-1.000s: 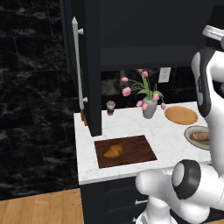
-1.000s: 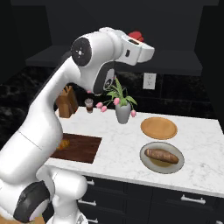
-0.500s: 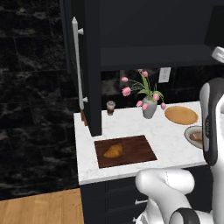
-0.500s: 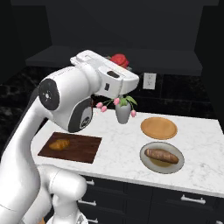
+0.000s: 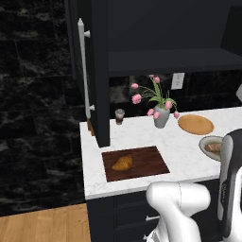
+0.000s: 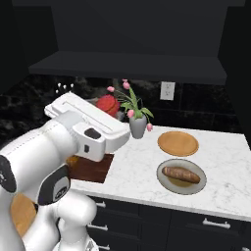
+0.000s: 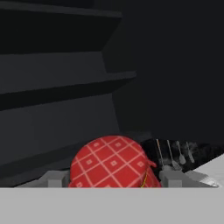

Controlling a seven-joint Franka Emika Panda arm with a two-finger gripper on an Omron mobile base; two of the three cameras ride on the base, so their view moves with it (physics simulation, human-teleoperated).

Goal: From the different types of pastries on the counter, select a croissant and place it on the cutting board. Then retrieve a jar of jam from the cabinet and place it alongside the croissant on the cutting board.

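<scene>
The jar [image 7: 111, 162] is held between the fingers of the gripper [image 7: 109, 180], which are closed on its sides; in the right base view the jar [image 6: 108, 105] is seen in the air beyond the hand, above the left part of the counter [image 6: 215, 191]. The board [image 5: 135, 163] lies below and to the left of it, with its long side along the counter edge. The croissant [image 5: 123, 163] is placed on the left half of the board, so the right half is free. The jar must probably be lowered there, beside the croissant. The cabinet [image 5: 97, 71] door stands open just behind the board. A vase [image 5: 161, 116] stands behind.
</scene>
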